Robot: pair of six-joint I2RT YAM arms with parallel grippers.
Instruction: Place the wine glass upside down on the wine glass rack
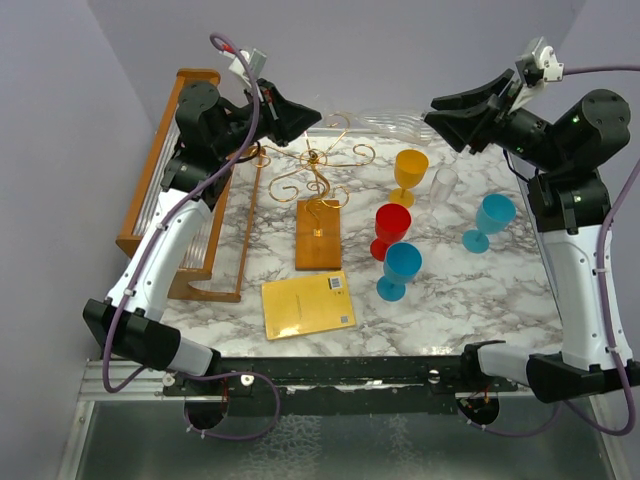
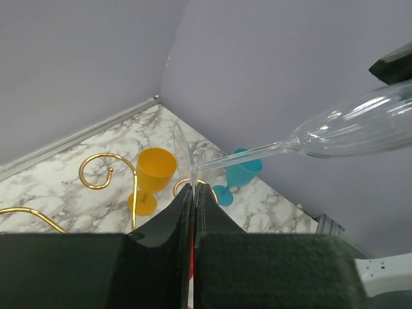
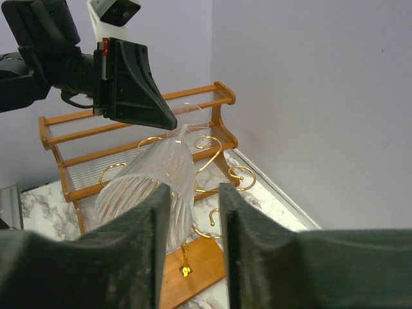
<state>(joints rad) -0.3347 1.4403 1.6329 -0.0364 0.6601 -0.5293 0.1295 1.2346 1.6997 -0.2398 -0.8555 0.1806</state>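
A clear ribbed wine glass [image 1: 388, 121] lies on its side in the air between my two grippers, high above the table. My left gripper [image 2: 194, 190] is shut on the edge of its round foot [image 2: 182, 153], and the stem runs right to the bowl [image 2: 360, 125]. My right gripper [image 3: 195, 193] is open. The bowl [image 3: 151, 180] rests against its left finger, with a gap to the right one. The wine glass rack [image 1: 318, 170], gold wire curls on a brown wooden base [image 1: 320, 232], stands on the marble below the glass.
A large wooden two-tier frame [image 1: 175, 180] stands at the left. A yellow goblet [image 1: 409, 172], a red one [image 1: 391, 228], two blue ones [image 1: 400, 268] [image 1: 490, 220] and a second clear glass [image 1: 443, 185] stand right of the rack. A yellow booklet [image 1: 307, 304] lies near the front.
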